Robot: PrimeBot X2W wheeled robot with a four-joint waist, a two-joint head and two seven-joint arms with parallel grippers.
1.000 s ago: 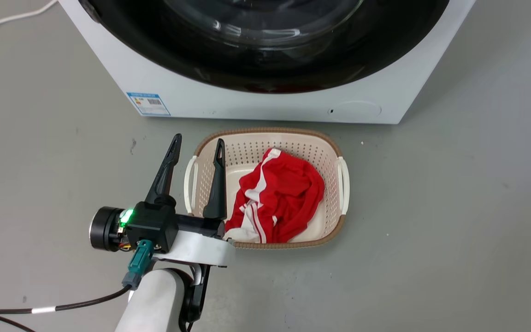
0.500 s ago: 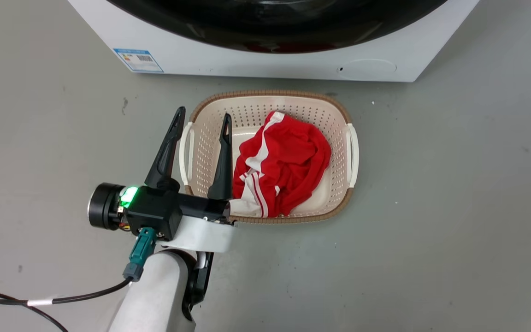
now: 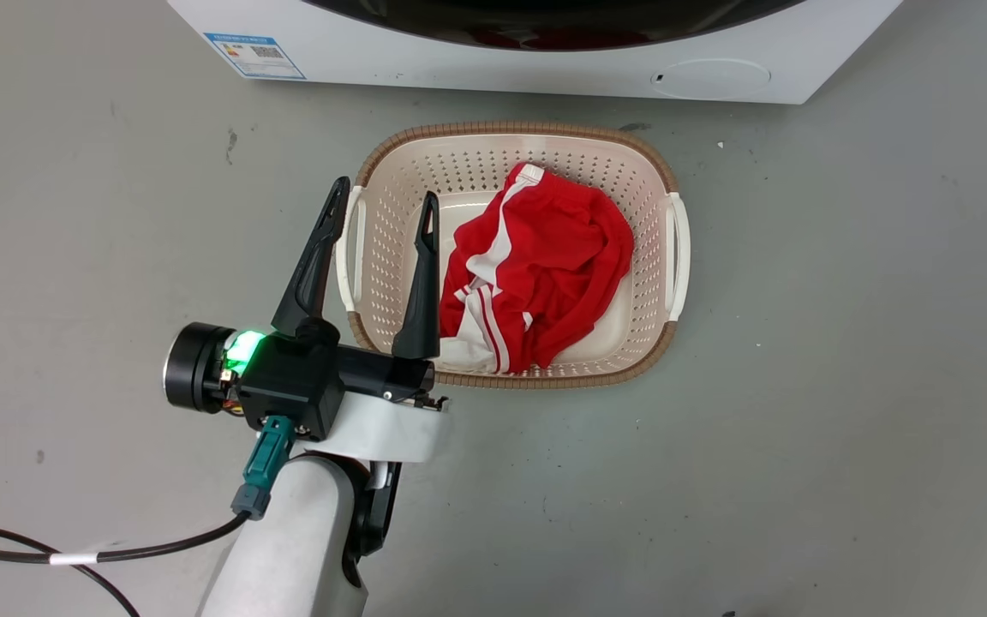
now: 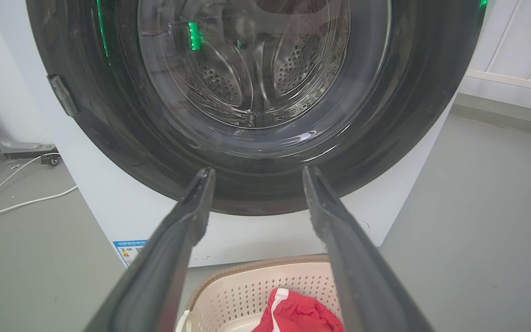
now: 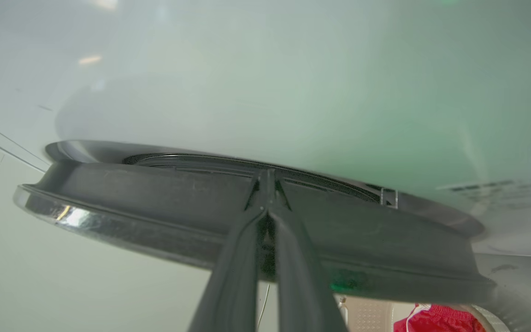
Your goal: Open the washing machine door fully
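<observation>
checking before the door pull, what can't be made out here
Head view: the washing machine door is cut off by the top edge, so how far it stands open cannot be told.
Left wrist view: the left gripper, jaws open, covers parts of the basket; the door's top is cut off.
Right wrist view: the right gripper is shut at the door's rim; whether it hooks the rim is hidden by its own jaws.

The basket (image 3: 672, 184) with red clothing (image 3: 545, 257) sits on the floor (image 3: 845, 343) just before the white machine (image 3: 476, 64), below the washing machine door (image 4: 109, 138), blocking the low middle approach. Bare floor lies open on both sides of the basket; a black cable (image 3: 151, 547) runs across the near left.
</observation>
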